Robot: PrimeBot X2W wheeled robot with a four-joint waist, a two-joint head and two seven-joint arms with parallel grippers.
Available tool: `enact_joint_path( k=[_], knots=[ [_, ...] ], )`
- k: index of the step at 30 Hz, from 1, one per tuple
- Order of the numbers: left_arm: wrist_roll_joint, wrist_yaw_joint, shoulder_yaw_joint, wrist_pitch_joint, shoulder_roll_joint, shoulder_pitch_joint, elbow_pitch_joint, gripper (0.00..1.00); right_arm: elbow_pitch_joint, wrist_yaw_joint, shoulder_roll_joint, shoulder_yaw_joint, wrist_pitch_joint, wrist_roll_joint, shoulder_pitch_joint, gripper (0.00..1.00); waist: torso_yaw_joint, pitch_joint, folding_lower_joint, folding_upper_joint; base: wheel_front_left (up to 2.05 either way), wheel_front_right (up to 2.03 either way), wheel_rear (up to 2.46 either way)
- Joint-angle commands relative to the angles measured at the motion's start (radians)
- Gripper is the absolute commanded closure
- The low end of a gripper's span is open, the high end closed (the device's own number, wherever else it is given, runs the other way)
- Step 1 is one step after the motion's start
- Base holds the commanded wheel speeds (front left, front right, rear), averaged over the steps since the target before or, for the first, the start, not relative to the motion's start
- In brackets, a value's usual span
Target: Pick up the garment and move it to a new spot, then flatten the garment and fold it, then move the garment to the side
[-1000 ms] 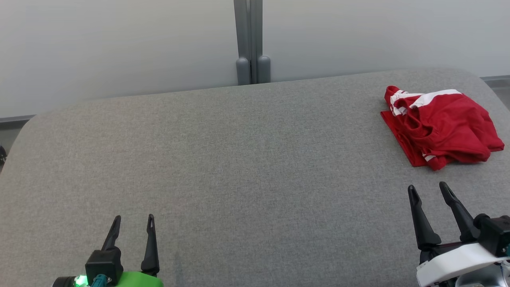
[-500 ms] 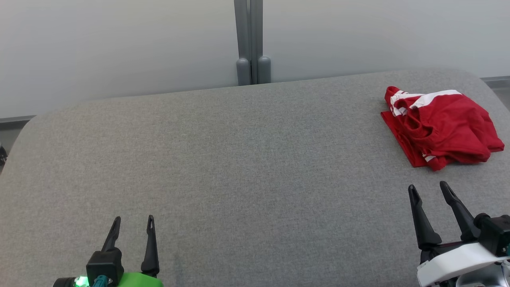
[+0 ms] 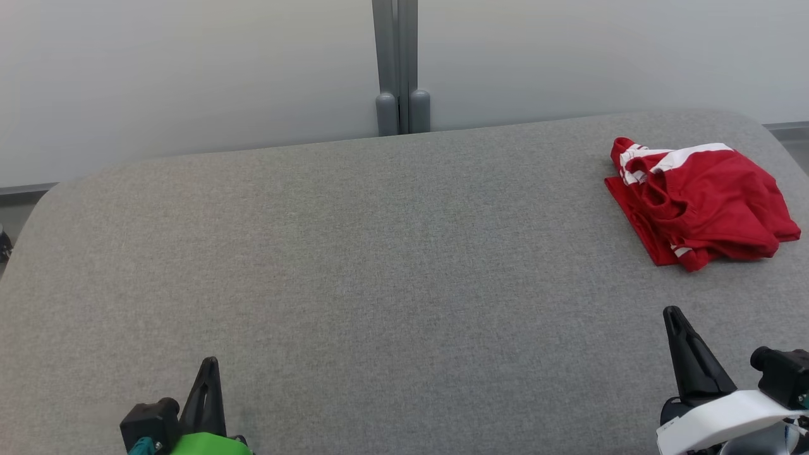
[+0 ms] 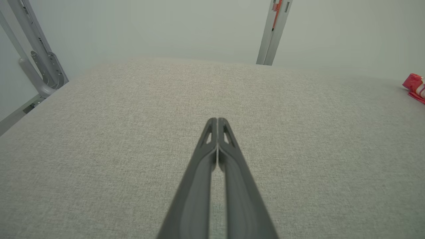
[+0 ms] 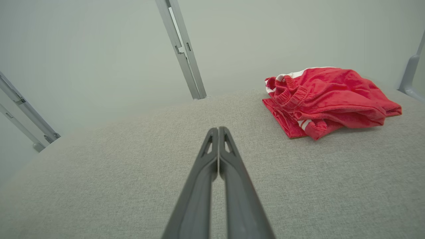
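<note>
Left claw (image 4: 217,120) and right claw (image 5: 218,129) have clenched empty; garment (image 3: 698,202) seemingly bunched, apart.

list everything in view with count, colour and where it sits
garment: 1, red with white stripes, bunched in a heap at the far right of the padded surface
padded surface: 1, grey fabric, spans the head view, bare apart from the garment
posts: 2, grey, side by side behind the middle of the surface's far edge
wall: 1, pale grey-white, behind the surface
metal frame: 1, grey, off the surface's edge at the left of the left wrist view
left gripper: 1, dark fingers pressed together, over the near left of the surface
right gripper: 1, dark fingers pressed together, near right, short of the garment
</note>
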Motion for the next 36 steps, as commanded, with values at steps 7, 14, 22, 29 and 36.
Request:
enact_joint_path(
  k=[7,14,22,29,36],
  knots=[
    [-0.155,-0.026,0.038,0.036,-0.007,-0.037,-0.016,1.00,0.024,0.000,0.001,-0.008,0.015,0.154,-0.052,1.00,0.001,0.002,0.0000,0.0000,0.00,0.00,0.00],
    [-0.266,-0.043,0.060,0.063,-0.015,-0.050,-0.018,1.00,0.051,0.000,0.007,-0.012,0.027,0.264,-0.074,1.00,0.001,0.003,0.0000,0.0000,0.00,0.00,0.00],
    [-0.385,-0.062,0.084,0.093,-0.024,-0.065,-0.018,1.00,0.080,0.000,0.014,-0.017,0.040,0.380,-0.097,1.00,0.002,0.005,0.0000,0.0000,0.00,0.00,0.00],
    [-0.483,-0.077,0.104,0.117,-0.031,-0.077,-0.019,1.00,0.104,0.000,0.021,-0.022,0.052,0.475,-0.116,1.00,0.002,0.006,0.0000,0.0000,0.00,0.00,0.00],
    [-0.570,-0.091,0.122,0.139,-0.038,-0.088,-0.019,1.00,0.125,-0.001,0.026,-0.027,0.063,0.560,-0.133,1.00,0.003,0.008,0.0000,0.0000,0.00,0.00,0.00]
  ],
)
